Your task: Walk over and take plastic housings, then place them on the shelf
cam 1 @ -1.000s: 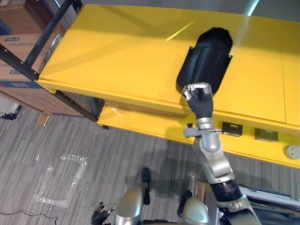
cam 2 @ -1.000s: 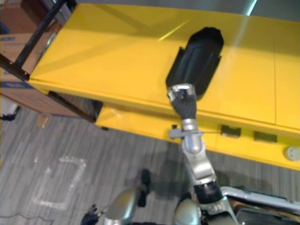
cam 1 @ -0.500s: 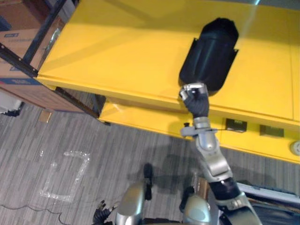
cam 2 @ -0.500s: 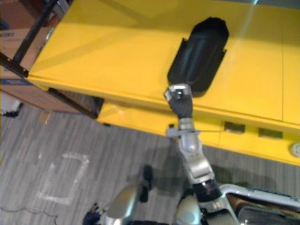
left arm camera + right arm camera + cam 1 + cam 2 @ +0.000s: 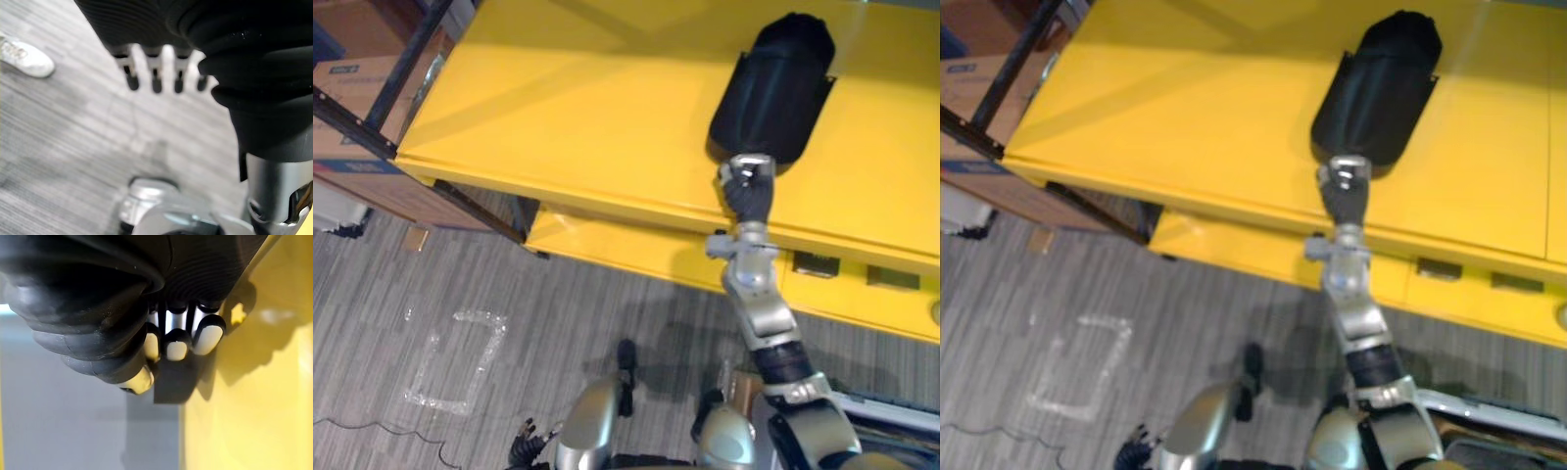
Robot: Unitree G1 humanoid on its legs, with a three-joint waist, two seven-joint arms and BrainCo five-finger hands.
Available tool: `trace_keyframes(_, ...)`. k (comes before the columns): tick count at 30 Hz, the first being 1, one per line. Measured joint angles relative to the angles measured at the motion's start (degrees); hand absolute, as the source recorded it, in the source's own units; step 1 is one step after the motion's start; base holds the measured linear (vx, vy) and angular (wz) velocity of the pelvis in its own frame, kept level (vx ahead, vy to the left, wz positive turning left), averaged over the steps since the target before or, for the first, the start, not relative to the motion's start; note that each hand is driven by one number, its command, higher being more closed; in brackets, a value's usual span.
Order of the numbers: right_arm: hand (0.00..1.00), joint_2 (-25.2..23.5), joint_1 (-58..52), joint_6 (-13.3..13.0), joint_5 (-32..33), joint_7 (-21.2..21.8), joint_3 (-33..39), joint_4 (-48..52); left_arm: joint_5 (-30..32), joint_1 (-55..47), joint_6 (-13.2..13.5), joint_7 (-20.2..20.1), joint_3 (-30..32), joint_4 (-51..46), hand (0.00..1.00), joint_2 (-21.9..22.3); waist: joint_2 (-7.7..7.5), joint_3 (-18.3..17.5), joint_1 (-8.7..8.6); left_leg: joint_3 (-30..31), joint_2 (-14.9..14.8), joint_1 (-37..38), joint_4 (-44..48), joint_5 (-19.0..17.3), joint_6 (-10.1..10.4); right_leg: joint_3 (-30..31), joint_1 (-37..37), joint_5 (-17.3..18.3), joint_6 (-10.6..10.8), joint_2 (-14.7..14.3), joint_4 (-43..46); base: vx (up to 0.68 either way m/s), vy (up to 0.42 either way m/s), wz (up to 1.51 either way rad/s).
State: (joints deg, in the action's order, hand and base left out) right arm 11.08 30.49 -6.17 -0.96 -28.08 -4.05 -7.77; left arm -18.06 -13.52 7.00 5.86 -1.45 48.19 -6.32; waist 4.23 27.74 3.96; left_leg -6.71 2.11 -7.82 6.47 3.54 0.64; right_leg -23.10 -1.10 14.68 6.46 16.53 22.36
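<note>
A black plastic housing [image 5: 773,88] lies lengthwise on the yellow shelf top [image 5: 578,108], toward its right side. My right hand [image 5: 747,191] is at the housing's near end, just past the shelf's front edge. In the right wrist view its fingers [image 5: 176,345] and thumb curl onto a dark edge of the housing [image 5: 176,379] above the yellow surface. My left hand [image 5: 154,73] hangs low over the grey floor with its fingers straight and holds nothing.
A lower yellow shelf [image 5: 607,255] juts out under the top one. A black rack frame [image 5: 372,127] and cardboard boxes [image 5: 352,88] stand at the left. A taped square [image 5: 455,357] marks the striped floor. A white shoe [image 5: 24,56] rests on the floor.
My right hand and the housing have moved farther onto the yellow top and to the right. The grip is unchanged.
</note>
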Motion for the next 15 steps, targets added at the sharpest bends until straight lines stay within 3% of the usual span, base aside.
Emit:
trace_keyframes(4, 1.00, 0.62, 0.45, 0.00, -0.34, -1.86, 1.32, -0.05, 0.03, 0.00, 0.00, -0.09, -0.02, -0.05, 0.00, 0.03, 0.21, -0.08, 0.01, 0.01, 0.29, 0.07, -0.06, 0.08, -0.10, -0.18, -0.16, 0.04, 0.05, 0.27, 0.01, 0.00, 0.003, 0.03)
trace_keyframes(5, 0.00, 0.70, 0.64, -0.03, -0.37, -1.95, 1.37, -0.08, 0.03, -0.01, 0.00, -0.10, -0.01, -0.05, 0.00, 0.03, 0.25, -0.09, -0.03, -0.01, 0.33, 0.10, -0.08, 0.09, -0.11, -0.15, -0.17, 0.02, 0.07, 0.31, 0.00, 0.00, 0.000, 0.00)
trace_keyframes(10, 0.00, 0.69, 0.80, -0.69, -1.34, -1.56, 1.17, 0.17, 0.08, -0.03, 0.01, -0.16, -0.02, -0.02, 0.00, 0.03, 0.42, -0.20, 0.06, -0.10, 0.38, 0.92, -0.41, 0.09, -0.12, -0.20, -1.08, -0.06, 0.21, 0.26, -0.85, 0.00, 0.000, 0.00)
trace_keyframes(14, 0.00, 0.36, -0.64, -4.19, -2.07, 2.01, -1.57, 6.46, 0.11, -0.07, 0.10, -0.14, -0.04, 0.19, 0.00, 0.07, 0.65, -0.33, -0.07, -0.20, 0.27, 1.21, -1.24, 0.33, -0.08, -0.14, -1.30, -0.41, 0.71, -0.07, -1.75, 0.01, -0.006, -0.01)
trace_keyframes(15, 0.00, 0.28, -1.14, -5.99, -2.07, 4.90, -4.37, 10.46, 0.10, -0.13, 0.12, -0.13, -0.03, 0.29, 0.00, 0.06, 0.62, -0.35, -0.10, -0.20, 0.23, 2.02, -1.88, 0.38, 0.00, -0.16, -2.19, -0.66, 0.98, -0.33, -2.42, 0.05, -0.025, -0.03)
